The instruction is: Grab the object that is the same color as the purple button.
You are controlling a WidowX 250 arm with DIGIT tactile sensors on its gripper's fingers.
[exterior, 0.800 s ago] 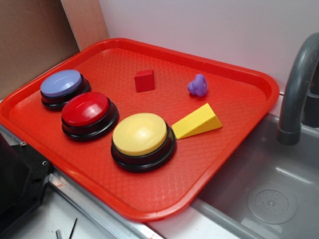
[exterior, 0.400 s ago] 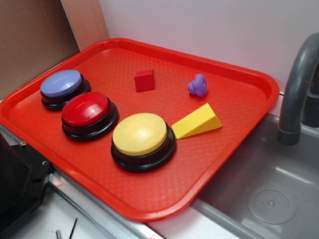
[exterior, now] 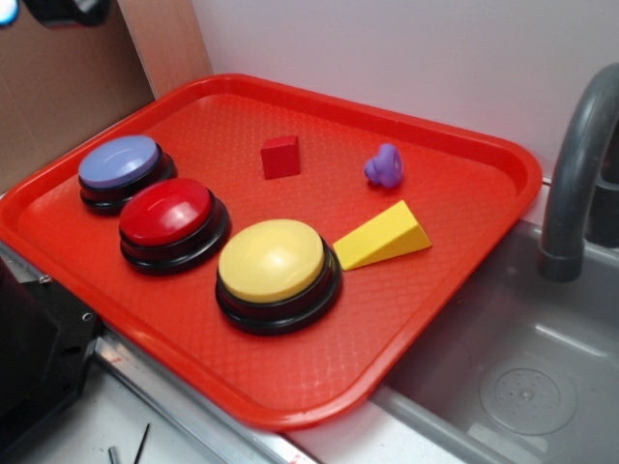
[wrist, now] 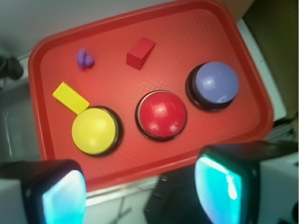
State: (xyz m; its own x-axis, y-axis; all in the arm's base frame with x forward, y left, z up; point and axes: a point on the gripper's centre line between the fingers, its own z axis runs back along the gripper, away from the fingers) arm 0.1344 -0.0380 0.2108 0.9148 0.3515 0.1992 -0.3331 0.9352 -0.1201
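The small purple knobby piece [exterior: 384, 165] sits on the red tray [exterior: 464, 222] near its far right side; in the wrist view it [wrist: 85, 58] lies at the upper left. The lavender dome button [exterior: 120, 162] on a black base stands at the tray's left end, and it also shows in the wrist view [wrist: 216, 84]. My gripper [wrist: 142, 189] is open and empty, high above the tray's near edge, far from the purple piece. In the exterior view only a dark part of the gripper [exterior: 58, 10] shows at the top left corner.
On the tray are a red dome button [exterior: 168, 213], a yellow dome button [exterior: 273, 261], a red cube [exterior: 280, 156] and a yellow wedge [exterior: 384, 235]. A grey sink [exterior: 522, 367] with a faucet [exterior: 575, 174] lies to the right. A cardboard wall [exterior: 58, 87] stands at left.
A dark part of my gripper has come into the exterior view at the top left corner. The objects on the tray have not moved.
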